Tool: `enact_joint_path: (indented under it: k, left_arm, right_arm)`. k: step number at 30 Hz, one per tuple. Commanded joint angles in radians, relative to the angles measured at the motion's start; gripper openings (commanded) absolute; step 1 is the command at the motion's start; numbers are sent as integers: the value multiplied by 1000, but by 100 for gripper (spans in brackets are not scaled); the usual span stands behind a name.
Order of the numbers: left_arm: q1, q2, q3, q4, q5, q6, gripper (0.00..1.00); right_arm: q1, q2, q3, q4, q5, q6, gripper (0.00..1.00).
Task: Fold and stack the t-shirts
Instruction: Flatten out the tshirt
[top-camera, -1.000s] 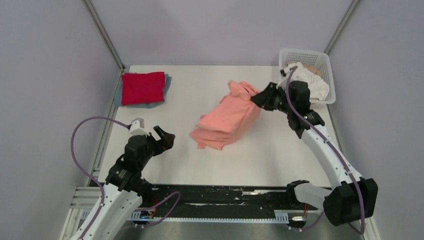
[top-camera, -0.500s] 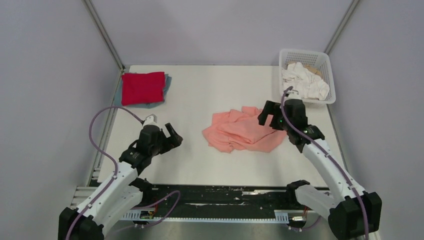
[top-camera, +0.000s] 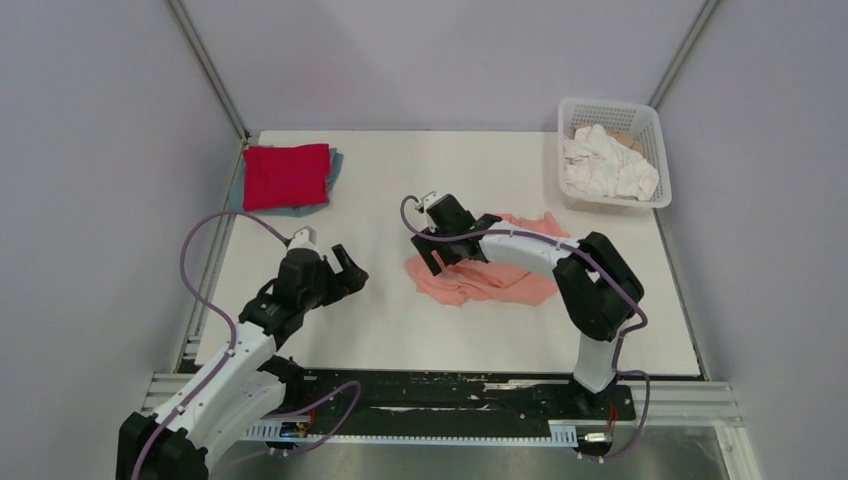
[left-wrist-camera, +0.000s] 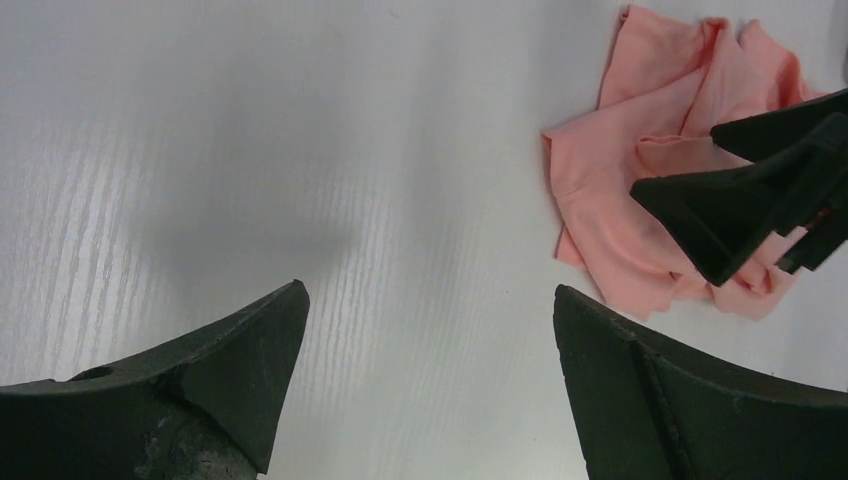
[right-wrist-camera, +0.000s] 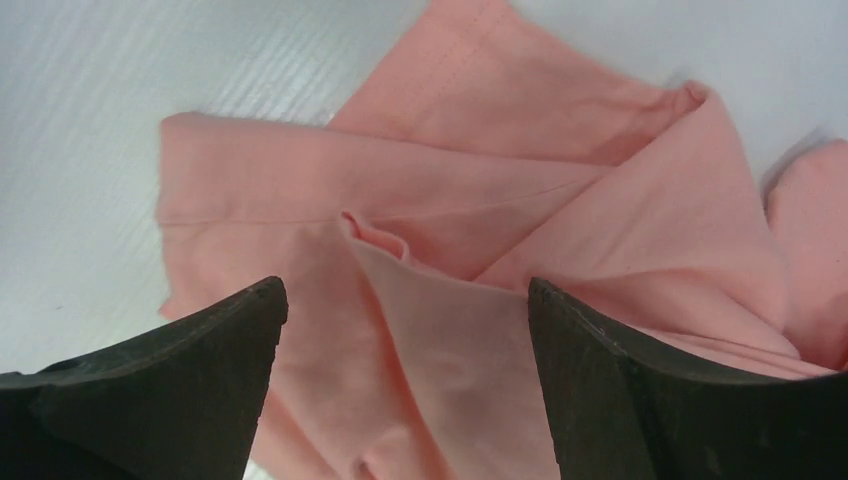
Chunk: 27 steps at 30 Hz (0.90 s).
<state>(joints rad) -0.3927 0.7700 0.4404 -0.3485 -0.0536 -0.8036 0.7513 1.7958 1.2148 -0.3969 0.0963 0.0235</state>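
A salmon-pink t-shirt (top-camera: 500, 275) lies crumpled on the white table right of centre. My right gripper (top-camera: 437, 258) hovers open just over its left end, its fingers either side of a raised fold (right-wrist-camera: 400, 270) with nothing clamped. My left gripper (top-camera: 352, 270) stands open over bare table, a short way left of the pink t-shirt (left-wrist-camera: 630, 190). In the left wrist view the right gripper's black fingers (left-wrist-camera: 740, 200) cover part of the cloth. A folded bright red t-shirt (top-camera: 287, 175) lies on a grey-blue t-shirt (top-camera: 236, 196) at the far left corner.
A white lattice basket (top-camera: 648, 120) with white and beige cloth stands at the far right corner. Grey walls close in the table on three sides. The right arm's elbow (top-camera: 600, 285) is bent over the table right of the pink shirt.
The right gripper opened and dropped the pink shirt, which fell into a flat heap. The right gripper then swung left across it. The left gripper moved slightly forward towards the shirt.
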Motion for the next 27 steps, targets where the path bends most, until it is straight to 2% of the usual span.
enact_joint_path:
  k: [1, 3, 5, 6, 7, 12, 15, 21, 23, 27]
  left_arm:
    - [-1, -37, 0, 3, -26, 5, 100]
    - [-1, -41, 2, -2, -33, 7, 100]
    - [-1, -39, 4, 1, -32, 11, 100]
    - [-1, -33, 4, 5, -31, 13, 100]
    - [-1, -30, 5, 14, -26, 12, 100]
    - [-1, 28, 16, 60, 3, 18, 100]
    - [-1, 76, 38, 83, 28, 22, 100]
    - [-2, 200, 89, 146, 89, 44, 100]
    - [-1, 244, 125, 168, 91, 59, 100]
    - [-1, 409, 227, 184, 100, 77, 100]
  right_arm:
    - [-1, 75, 76, -30, 124, 1, 82]
    - [-1, 83, 73, -28, 159, 22, 71]
    - [-3, 74, 67, -23, 210, 40, 41]
    - [-2, 62, 63, -19, 232, 52, 30]
    - [-3, 45, 56, -14, 242, 63, 23]
    - [-3, -120, -17, 25, 232, 109, 16]
    - [-3, -251, -94, 23, 227, 139, 9]
    - [-3, -603, -286, 12, 0, 209, 4]
    - [-4, -734, -322, -44, 61, 251, 3]
    - [-29, -996, -344, -214, 308, 363, 0]
